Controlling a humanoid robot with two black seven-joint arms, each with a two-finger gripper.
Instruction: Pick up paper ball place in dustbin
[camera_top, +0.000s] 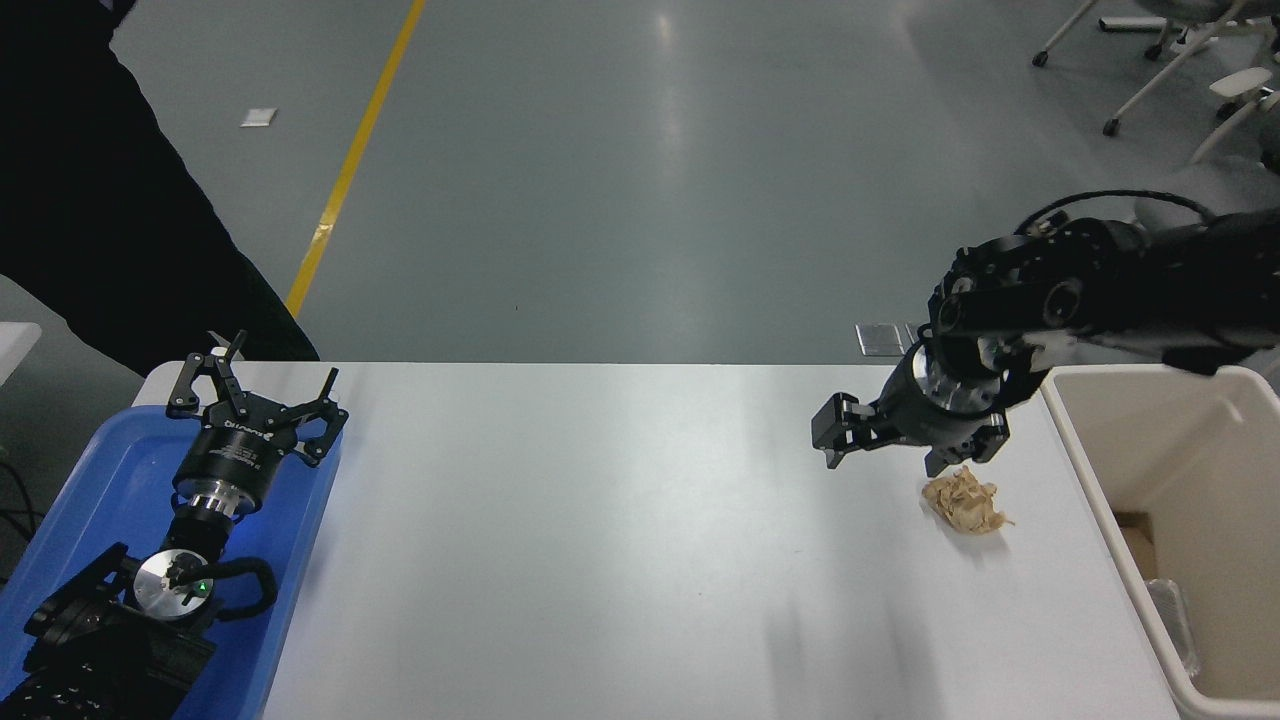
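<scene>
Both right claw (893, 440) fingers spread wide, empty, above paper ball (964, 503).

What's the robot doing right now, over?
Right gripper open, empty, above the table. Paper ball lies loose beside the dustbin. Left gripper parked, open. Path clear.

paper ball (964, 503) on table (600, 520) | dustbin (1190, 520) right
</scene>
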